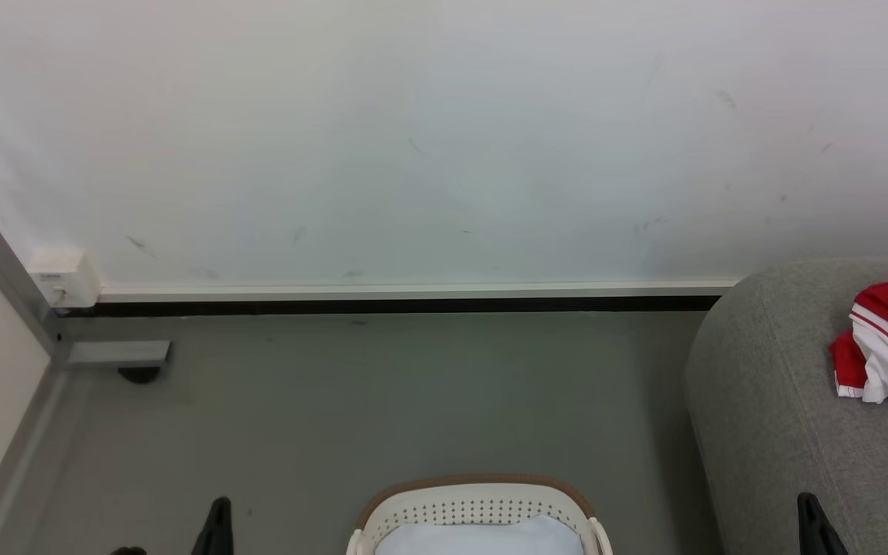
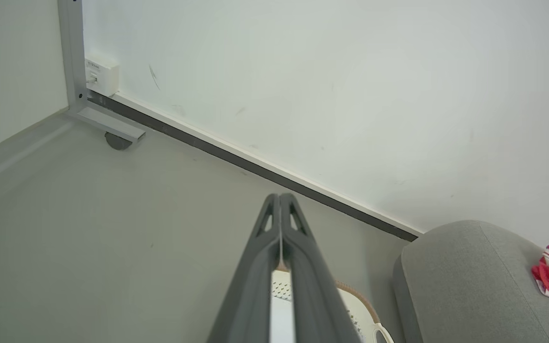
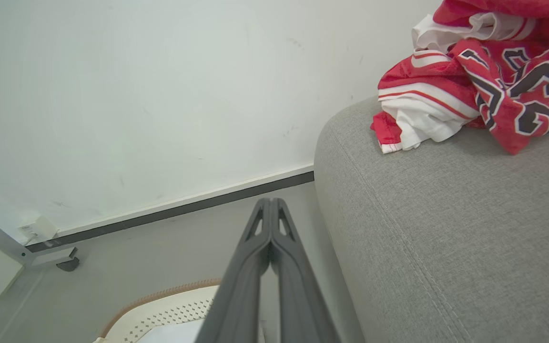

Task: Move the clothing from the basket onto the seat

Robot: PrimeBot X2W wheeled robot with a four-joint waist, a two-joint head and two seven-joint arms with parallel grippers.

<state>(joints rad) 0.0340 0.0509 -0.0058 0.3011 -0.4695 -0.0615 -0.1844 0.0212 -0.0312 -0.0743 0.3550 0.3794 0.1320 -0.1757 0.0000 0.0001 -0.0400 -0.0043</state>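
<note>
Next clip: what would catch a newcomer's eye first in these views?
The red-and-white clothing heaped on the grey seat, vivid against the pale wall. Then the white basket on the floor left of the seat in the head view, and the left gripper and right gripper, both shut.

clothing [image 1: 887,351] on seat [image 1: 768,416], basket [image 1: 475,509] left of seat

Left gripper [image 2: 279,197] - fingers pressed flat together, tip to tip. Right gripper [image 3: 270,201] same - jaws closed, empty. Both sit low in head view, fingers pointing up.
</note>
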